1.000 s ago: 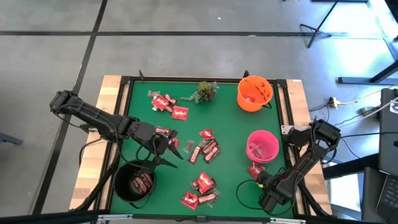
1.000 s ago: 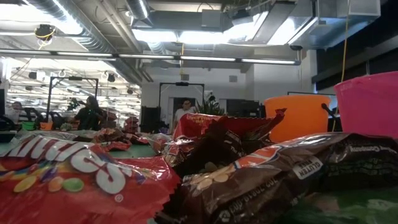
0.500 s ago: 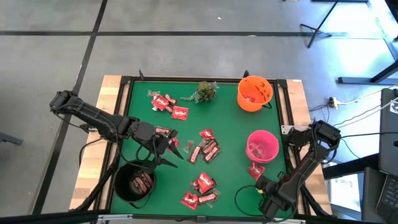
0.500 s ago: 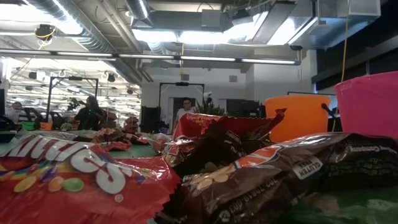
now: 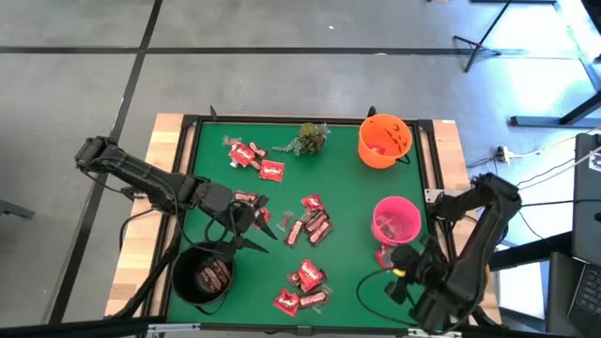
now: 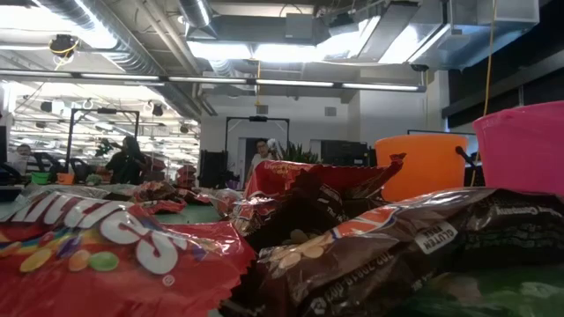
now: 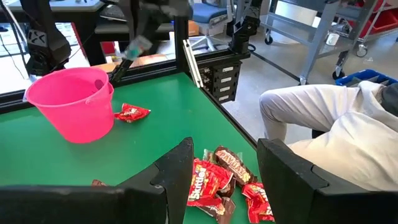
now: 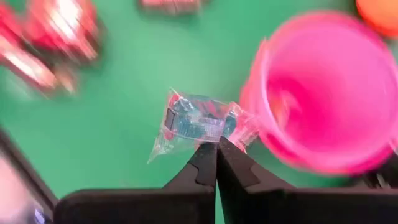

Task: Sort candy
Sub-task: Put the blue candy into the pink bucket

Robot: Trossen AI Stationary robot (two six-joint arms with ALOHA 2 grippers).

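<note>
My right gripper (image 8: 216, 148) is clamped tight on the edge of a clear-wrapped sweet (image 8: 198, 122), fingers pinched together on the wrapper; it hangs just beside the pink bowl (image 8: 323, 93), on the bowl's near side toward the front table edge. From above, the right gripper (image 5: 402, 272) sits just in front of the pink bowl (image 5: 413, 214), w/ a red packet (image 5: 386, 255) lying on the mat touching that bowl's front.

Left gripper (image 7: 221, 163) is spread apart, nothing between its fingers, well left of the pink bowl (image 7: 68, 102), across the mat. It hovers high over the mat, to the right of and behind the black bowl (image 5: 183, 282), which has dark brown-red bars (image 5: 215, 275) inside.

Rest of the candy: a cluster of red packets and bars (image 5: 311, 222) between left gripper (image 5: 258, 225) and pink bowl; another bunch (image 5: 302, 286) near the front edge, left of the pink bowl; more red packets (image 5: 254, 160) far-left of it, toward the back. Orange bowl (image 5: 385, 141) stands behind the pink one, w/ red pieces inside. Green sprig (image 5: 310, 137) left of the orange bowl. Left wrist cam also shows a person in light clothing (image 7: 336, 124) beyond the table edge
</note>
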